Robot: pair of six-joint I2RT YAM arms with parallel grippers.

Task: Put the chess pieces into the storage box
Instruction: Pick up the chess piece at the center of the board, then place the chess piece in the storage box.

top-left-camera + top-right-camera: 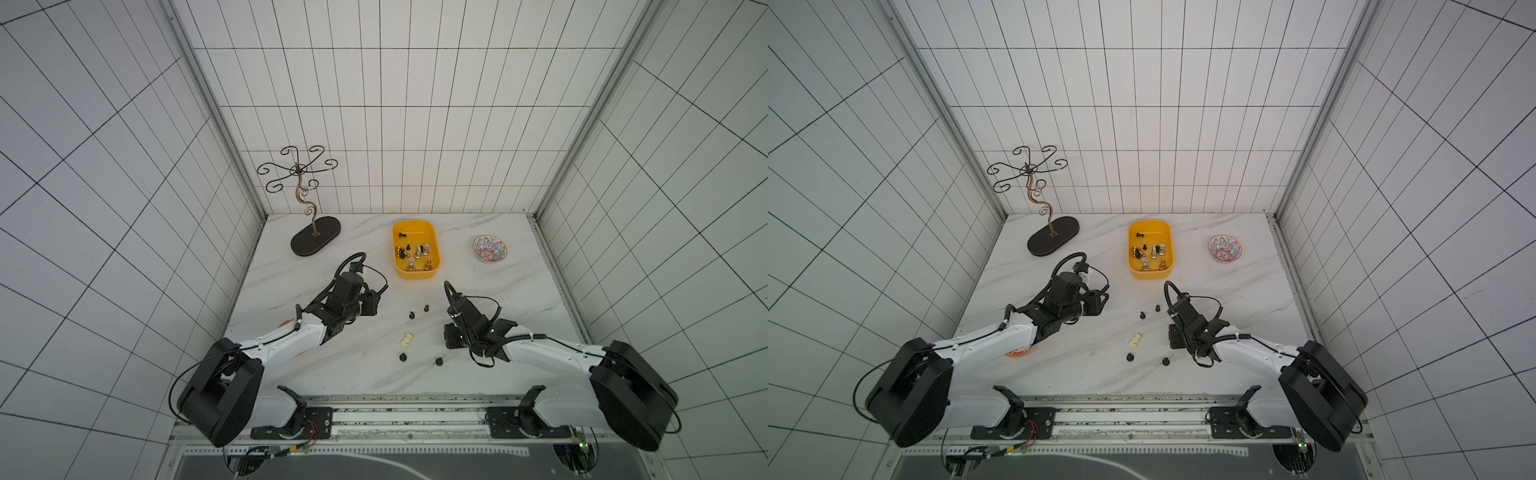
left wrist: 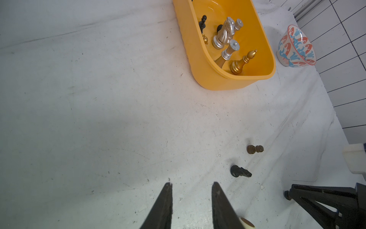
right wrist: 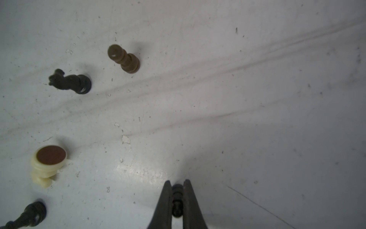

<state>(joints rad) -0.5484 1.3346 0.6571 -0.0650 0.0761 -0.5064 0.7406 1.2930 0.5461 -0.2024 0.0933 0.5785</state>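
The yellow storage box (image 1: 395, 253) stands at the back middle of the table in both top views, with several silver, gold and black chess pieces (image 2: 225, 33) inside. Loose on the table lie a brown pawn (image 3: 123, 58), a black knight (image 3: 70, 81), a cream piece (image 1: 406, 340) on its side and two black pieces (image 1: 402, 357) nearer the front. My right gripper (image 3: 176, 181) is shut on a small black pawn (image 3: 177, 198), low over the table to the right of the loose pieces. Left of them, my left gripper (image 2: 192, 184) is open with nothing between its fingers.
A dark metal jewellery stand (image 1: 316, 241) rises at the back left. A red-and-blue patterned bowl (image 1: 489, 248) sits to the right of the box. An orange-and-white object (image 1: 1017, 353) shows partly from under my left arm. Tiled walls close in three sides.
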